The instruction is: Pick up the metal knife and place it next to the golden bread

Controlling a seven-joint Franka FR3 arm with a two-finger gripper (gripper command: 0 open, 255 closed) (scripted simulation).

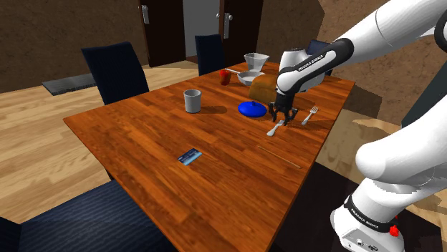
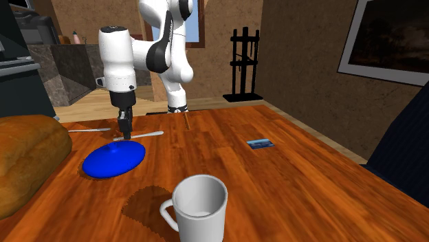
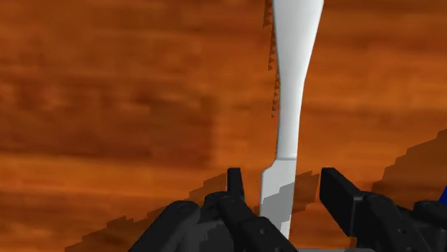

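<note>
A pale grey knife (image 3: 290, 107) lies flat on the wooden table (image 1: 179, 136), near the edge on the arm's side. In the shoulder view the knife (image 1: 276, 130) is just below my gripper (image 1: 281, 120). My gripper (image 3: 285, 187) is lowered over one end of the knife, and its fingers (image 3: 234, 185) stand apart on either side of it without clasping it. The second exterior view has the gripper (image 2: 124, 132) down at the table with the knife (image 2: 148, 134) running off to that view's right. The golden-brown bread (image 1: 261, 89) sits beside a blue plate (image 1: 252, 109), and the bread (image 2: 27, 161) is large at that view's left.
A fork (image 1: 309, 114) lies beside the knife. A grey mug (image 1: 192, 100), a small blue card (image 1: 190, 156), a bowl (image 1: 251, 76), a red object (image 1: 226, 76) and a clear vessel (image 1: 256, 59) are on the table. Dark blue chairs (image 1: 114, 70) surround it.
</note>
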